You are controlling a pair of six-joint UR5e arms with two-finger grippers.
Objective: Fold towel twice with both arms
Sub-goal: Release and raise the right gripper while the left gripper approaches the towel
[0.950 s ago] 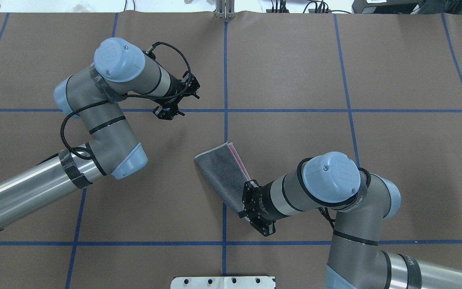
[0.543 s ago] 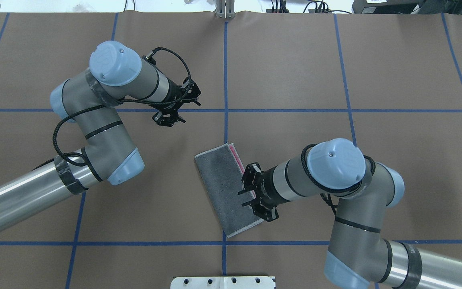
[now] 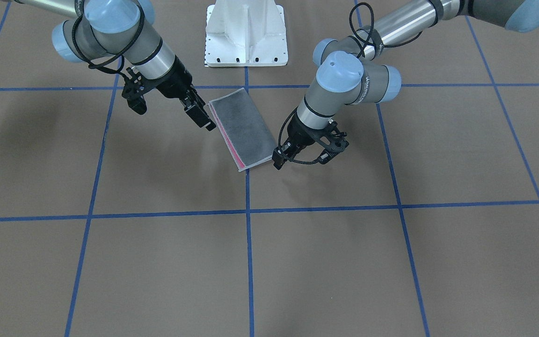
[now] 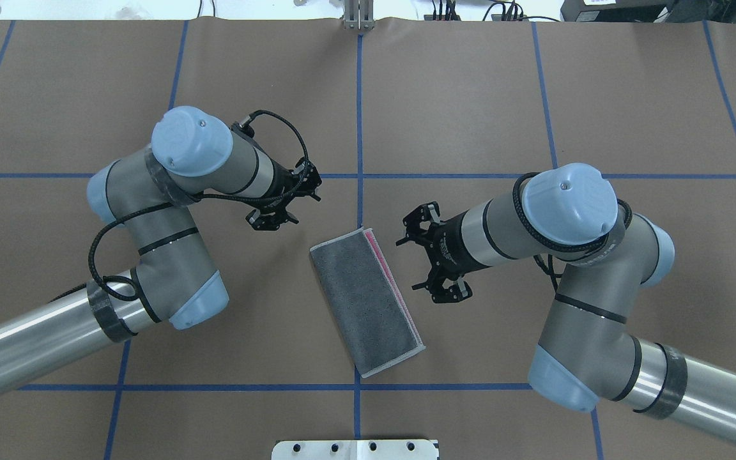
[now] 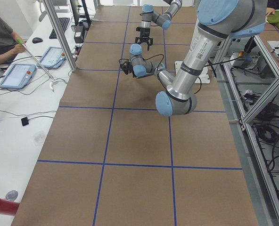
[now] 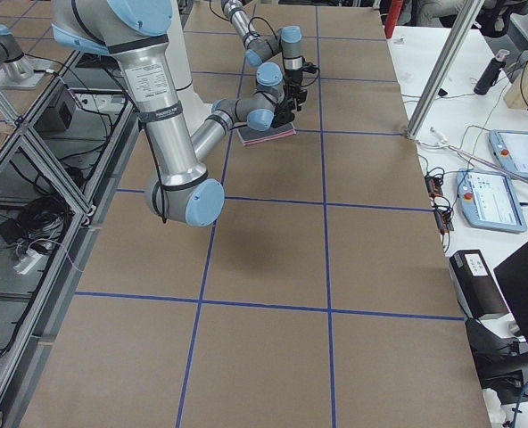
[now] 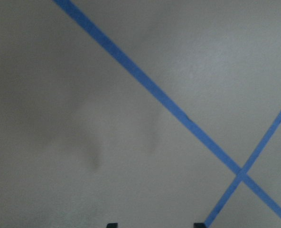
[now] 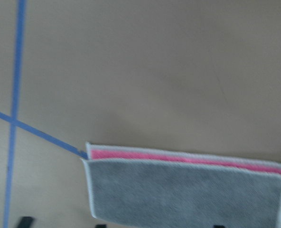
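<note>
Nearest the robot: white pedestal base (image 4: 355, 449) at the table (image 4: 470, 96) edge. Just past it the towel (image 4: 365, 300) lies flat, folded once into a long rectangle and set diagonally. Dark grey face is up, with a thin pink strip showing along the long edge on the right arm's side. Its near short end sits on the centre blue tape line (image 4: 360, 128), just short of the cross line. Right gripper (image 4: 408, 262) is beside that pink edge near the towel's far half, fingers spread wide, holding nothing and clear of the cloth. The right wrist view looks down on the towel with the fingertips apart. Further out, left gripper (image 4: 291, 207) is off the towel's far corner over bare table, jaws apart and empty. The left wrist view shows only table and tape.
</note>
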